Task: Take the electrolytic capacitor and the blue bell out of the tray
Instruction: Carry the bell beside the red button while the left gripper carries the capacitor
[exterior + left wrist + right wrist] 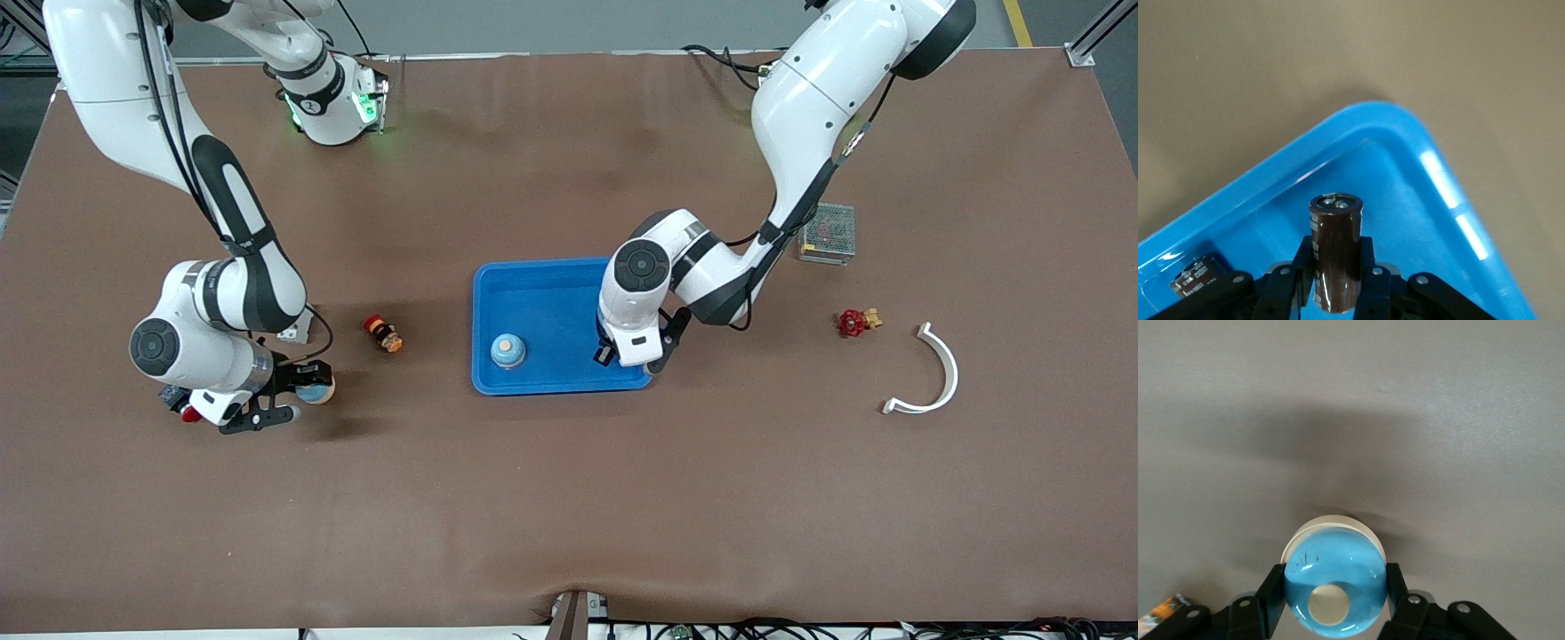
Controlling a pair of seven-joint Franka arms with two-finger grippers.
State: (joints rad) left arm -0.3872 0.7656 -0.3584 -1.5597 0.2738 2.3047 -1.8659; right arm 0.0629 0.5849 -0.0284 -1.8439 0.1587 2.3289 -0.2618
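Brown worktop carries a blue tray at its middle, one blue bell sitting inside. Left pincer hangs over the tray's corner, pinching a brown capacitor on its side. Right pincer, over the worktop toward the right arm's end, is clamped on a second blue bell.

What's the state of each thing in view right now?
Left gripper: shut on a capacitor, on its side, over the tray.
Second capacitor: lying in the tray.
Right gripper: shut on a bell, over bare table toward the right arm's end.
Second bell: upright in the tray.
Tray: flat on the table.
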